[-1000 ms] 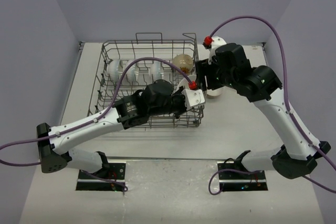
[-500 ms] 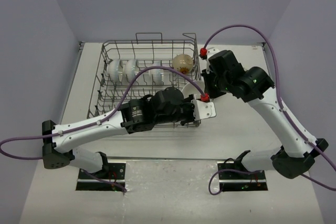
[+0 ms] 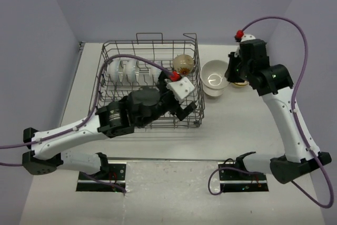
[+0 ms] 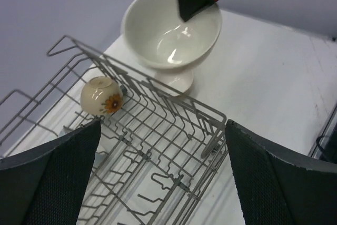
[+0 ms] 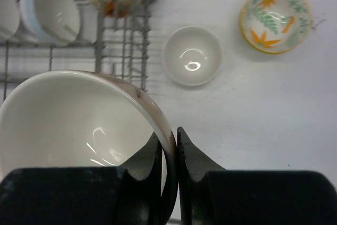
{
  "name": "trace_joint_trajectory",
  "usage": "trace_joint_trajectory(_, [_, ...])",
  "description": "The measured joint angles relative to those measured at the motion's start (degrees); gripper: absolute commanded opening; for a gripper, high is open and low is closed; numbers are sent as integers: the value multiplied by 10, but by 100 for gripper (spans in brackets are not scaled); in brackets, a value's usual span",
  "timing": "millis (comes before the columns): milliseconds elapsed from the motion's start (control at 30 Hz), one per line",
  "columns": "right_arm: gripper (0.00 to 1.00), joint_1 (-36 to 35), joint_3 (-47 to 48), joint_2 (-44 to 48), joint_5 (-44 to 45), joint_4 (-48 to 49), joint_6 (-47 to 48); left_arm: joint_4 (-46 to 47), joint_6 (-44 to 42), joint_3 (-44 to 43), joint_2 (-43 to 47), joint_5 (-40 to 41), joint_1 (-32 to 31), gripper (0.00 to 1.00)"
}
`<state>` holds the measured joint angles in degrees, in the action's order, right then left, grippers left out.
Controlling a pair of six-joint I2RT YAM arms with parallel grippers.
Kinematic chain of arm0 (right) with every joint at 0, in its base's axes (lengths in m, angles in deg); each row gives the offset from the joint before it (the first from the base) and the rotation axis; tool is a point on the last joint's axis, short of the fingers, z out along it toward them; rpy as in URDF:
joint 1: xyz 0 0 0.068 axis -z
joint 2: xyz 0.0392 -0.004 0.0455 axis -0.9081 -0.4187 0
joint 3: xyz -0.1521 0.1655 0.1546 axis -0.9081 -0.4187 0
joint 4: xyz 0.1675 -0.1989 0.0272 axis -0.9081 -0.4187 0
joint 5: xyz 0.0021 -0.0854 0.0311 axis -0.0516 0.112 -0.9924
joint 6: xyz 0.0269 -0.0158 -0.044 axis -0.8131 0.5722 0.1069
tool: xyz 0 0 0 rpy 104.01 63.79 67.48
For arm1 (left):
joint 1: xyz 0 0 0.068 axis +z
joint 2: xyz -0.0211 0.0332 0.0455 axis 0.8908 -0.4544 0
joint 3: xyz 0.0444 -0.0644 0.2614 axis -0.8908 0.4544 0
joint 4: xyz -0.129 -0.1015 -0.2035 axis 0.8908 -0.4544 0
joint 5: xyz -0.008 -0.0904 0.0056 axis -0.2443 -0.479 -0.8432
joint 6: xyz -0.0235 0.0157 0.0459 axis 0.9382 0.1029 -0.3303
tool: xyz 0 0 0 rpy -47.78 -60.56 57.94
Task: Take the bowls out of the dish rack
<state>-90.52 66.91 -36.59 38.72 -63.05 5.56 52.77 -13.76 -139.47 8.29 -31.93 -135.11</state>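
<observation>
Left gripper (image 4: 162, 125): released; spread wide above the right end of the dish rack (image 3: 149, 41), grasping nothing.
Right gripper (image 5: 168, 140): clenched on the rim of the tan-and-cream bowl (image 5: 79, 125), one finger inside, one outside.
Change: handover finished within the last second. Gripped by the left at the rack's right edge a moment ago, since let go; now carried by the right alone toward the far-right part of the worktop (image 3: 237, 125).
Held bowl: aloft, apart from the rack, over or just beside the small white bowl (image 5: 192, 55); cannot tell which.
Already out: small white bowl and yellow-floral bowl (image 5: 275, 18), upright on the worktop right of the rack, near each other, not touching.
Remaining in rack: row of white bowls (image 3: 126, 70) on edge toward its far-left corner; one flower-printed bowl (image 4: 101, 96) at its far-right corner.
Meaning: judged one more bowl unloaded bar the set-down; left arm free for the next pick; several still to go.
</observation>
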Motion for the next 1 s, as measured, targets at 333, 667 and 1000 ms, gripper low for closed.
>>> trace_joint_trajectory(333, [0,172,-36,-141,-2,138,-28,-118,272,47,256,282,0,100])
trace_joint_trajectory(667, [0,176,-214,-231,-54,290,-72,-344,468,61,303,398,0,100])
trace_joint_trajectory(1000, [0,176,-232,-237,-54,341,-76,-322,474,101,251,377,0,100])
